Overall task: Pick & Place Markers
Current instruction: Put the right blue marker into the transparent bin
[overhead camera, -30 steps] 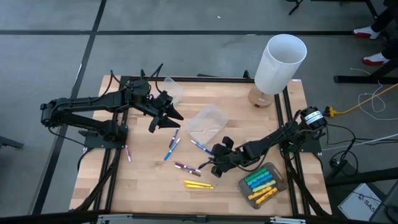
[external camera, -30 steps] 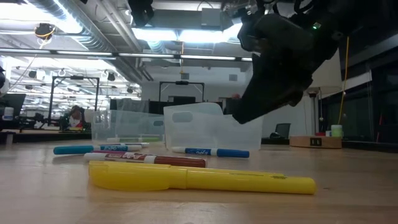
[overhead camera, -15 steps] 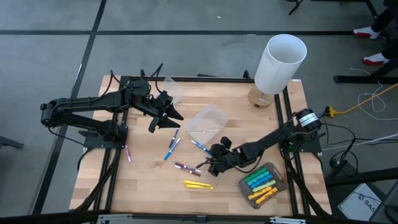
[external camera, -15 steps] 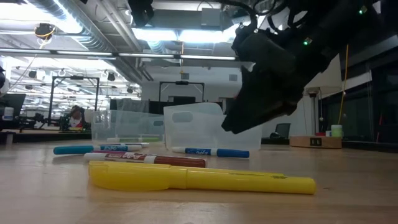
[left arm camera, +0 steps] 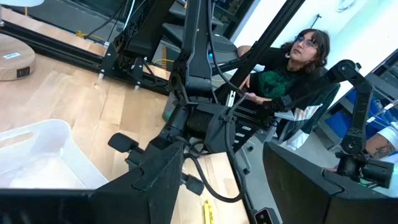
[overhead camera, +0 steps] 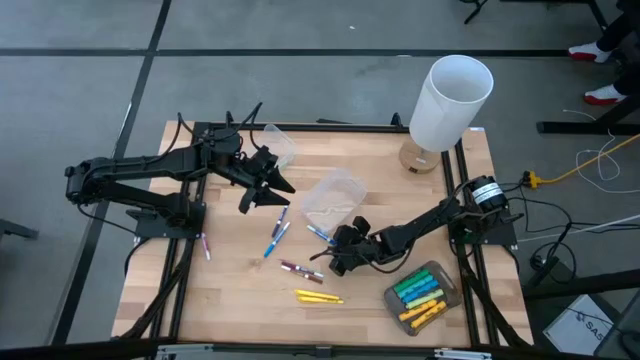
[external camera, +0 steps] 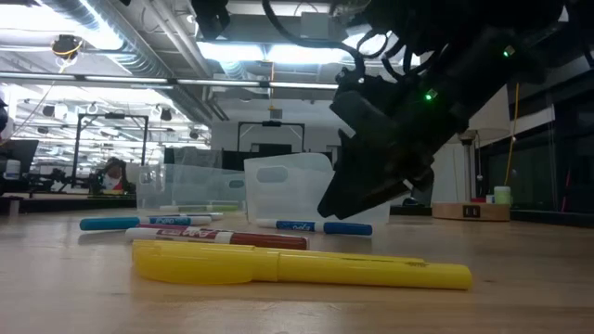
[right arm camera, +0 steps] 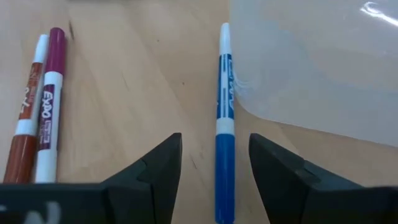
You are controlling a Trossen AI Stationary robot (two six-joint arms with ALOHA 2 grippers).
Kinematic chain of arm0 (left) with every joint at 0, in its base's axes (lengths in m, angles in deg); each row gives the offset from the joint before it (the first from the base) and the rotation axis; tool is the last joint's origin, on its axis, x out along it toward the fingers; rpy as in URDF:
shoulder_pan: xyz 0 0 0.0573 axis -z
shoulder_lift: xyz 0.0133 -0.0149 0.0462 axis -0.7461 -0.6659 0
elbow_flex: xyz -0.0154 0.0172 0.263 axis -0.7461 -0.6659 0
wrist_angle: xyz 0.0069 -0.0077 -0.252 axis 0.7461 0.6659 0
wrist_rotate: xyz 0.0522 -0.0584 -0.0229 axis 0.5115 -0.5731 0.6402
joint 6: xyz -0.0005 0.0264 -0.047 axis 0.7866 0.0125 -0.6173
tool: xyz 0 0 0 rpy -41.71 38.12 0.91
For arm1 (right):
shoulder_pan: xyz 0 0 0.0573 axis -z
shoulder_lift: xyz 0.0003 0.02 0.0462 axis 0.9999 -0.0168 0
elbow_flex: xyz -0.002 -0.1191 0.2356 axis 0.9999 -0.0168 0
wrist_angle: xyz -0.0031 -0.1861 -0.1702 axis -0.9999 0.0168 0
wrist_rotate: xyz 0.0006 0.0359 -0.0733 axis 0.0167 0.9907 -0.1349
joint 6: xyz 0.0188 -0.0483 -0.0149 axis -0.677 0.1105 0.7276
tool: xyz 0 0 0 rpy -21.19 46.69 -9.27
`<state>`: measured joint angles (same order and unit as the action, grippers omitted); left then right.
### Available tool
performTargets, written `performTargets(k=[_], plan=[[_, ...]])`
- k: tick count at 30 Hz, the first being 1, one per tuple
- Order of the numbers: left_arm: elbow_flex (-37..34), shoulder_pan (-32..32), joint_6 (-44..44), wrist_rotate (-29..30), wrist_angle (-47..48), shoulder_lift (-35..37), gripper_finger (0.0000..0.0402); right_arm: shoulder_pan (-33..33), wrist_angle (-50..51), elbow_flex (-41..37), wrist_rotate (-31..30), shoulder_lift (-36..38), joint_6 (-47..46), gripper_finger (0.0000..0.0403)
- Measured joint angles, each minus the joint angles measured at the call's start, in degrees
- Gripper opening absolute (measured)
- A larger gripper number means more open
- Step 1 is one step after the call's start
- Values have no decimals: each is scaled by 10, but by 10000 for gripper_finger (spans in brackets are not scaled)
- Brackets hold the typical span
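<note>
While the wooden table point(overhead camera: 230, 300) carries both dark arms, only one of them looks busy. A tall white cylinder point(overhead camera: 450, 100) stands at the far right corner, and a clear tub point(overhead camera: 332, 196) sits near the middle. At the near right, a second tub point(overhead camera: 423, 297) already holds green and yellow markers.

The left gripper point(overhead camera: 282, 187) hangs over the far left part of the table with its jaws spread and nothing between them, well apart from the action.

The right gripper point(overhead camera: 326, 258) reaches in low toward the middle, jaws standing wide and empty. Seen from its wrist, the blue marker point(right arm camera: 224, 127) lies straight ahead between the two fingers point(right arm camera: 160, 163), its long axis running along the line of reach, cap end nearest and its side just beside the clear tub's wall. So the jaws already straddle its width; I'd judge a short descent and a squeeze across the barrel is all that is called for.

Two maroon markers point(right arm camera: 38, 102) lie side by side off to one side, and a pair of yellow ones point(overhead camera: 319, 296) lies nearer the front edge.
</note>
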<state>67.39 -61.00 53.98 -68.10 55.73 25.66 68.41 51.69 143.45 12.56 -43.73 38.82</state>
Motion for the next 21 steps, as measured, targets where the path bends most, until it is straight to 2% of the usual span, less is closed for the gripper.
performTargets(k=[21], plan=[[0,0,0,0,0,0,216,16,-5,0,-3,-7,12,184]])
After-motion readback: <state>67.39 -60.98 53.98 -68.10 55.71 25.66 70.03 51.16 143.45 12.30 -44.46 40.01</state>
